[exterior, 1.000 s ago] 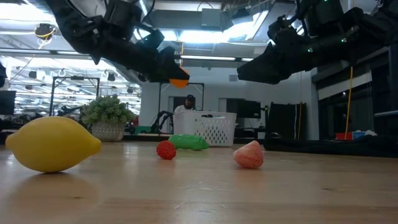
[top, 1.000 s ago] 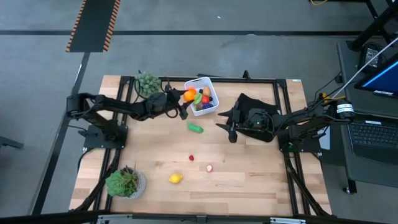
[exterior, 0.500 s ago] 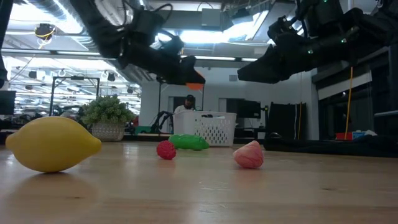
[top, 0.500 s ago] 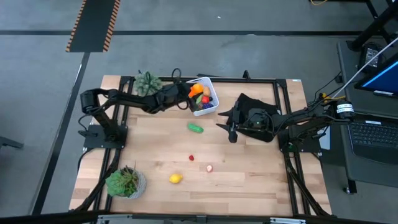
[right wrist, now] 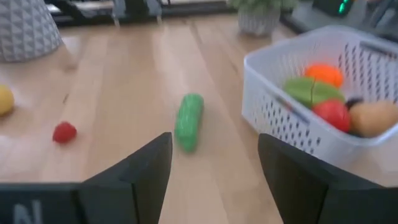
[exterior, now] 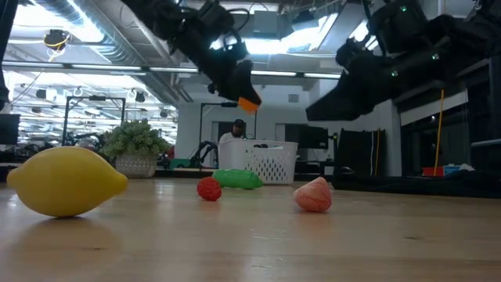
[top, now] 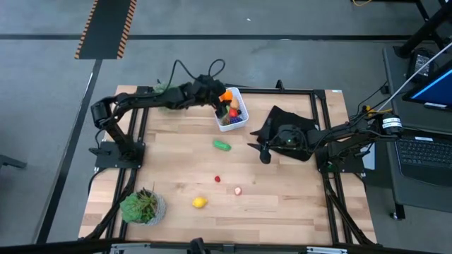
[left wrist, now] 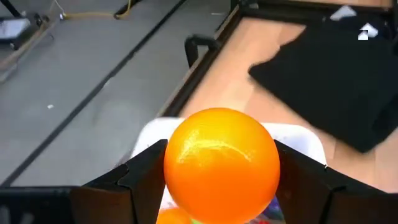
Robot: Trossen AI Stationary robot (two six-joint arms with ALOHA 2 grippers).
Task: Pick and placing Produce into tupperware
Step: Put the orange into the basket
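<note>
The left gripper (left wrist: 221, 186) hung above the tupperware (top: 234, 120) by the worktop's (top: 282, 204) far edge, jaws clamped on an orange (left wrist: 221, 162); the right gripper (right wrist: 214, 180) waited just right of the middle, jaws apart.

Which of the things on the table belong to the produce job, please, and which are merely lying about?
Job: orange fruit in left gripper; white tub; green vegetable; red berry; pink fruit; lemon.
Bystanders: black cloth; potted plant.

A bright orange ball (left wrist: 222, 163) is seen between dark fingers (left wrist: 144, 180). The tub (right wrist: 292, 121) is white with a pattern of small holes. A green cucumber (right wrist: 188, 121), a red berry (right wrist: 64, 132) and a yellow lemon (exterior: 66, 181) are seen on light wood. The cloth (left wrist: 333, 81) is black.
</note>
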